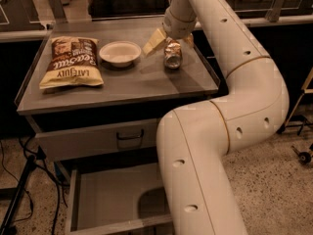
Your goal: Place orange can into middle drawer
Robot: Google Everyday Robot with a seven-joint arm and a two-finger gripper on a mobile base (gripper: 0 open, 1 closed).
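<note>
Orange can (172, 54) lies on its side on the tabletop (122, 82), long axis horizontal; gripper (167, 44) straddles its top, spread, unclamped.

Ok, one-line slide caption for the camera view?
Gripper at the can lying on the cabinet top, beside bowl and chip bag; middle drawer open below.

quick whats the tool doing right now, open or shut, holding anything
tool: open, down around the small shiny orange-gold drink can lying on the grey cabinet top, not gripping it yet
</note>
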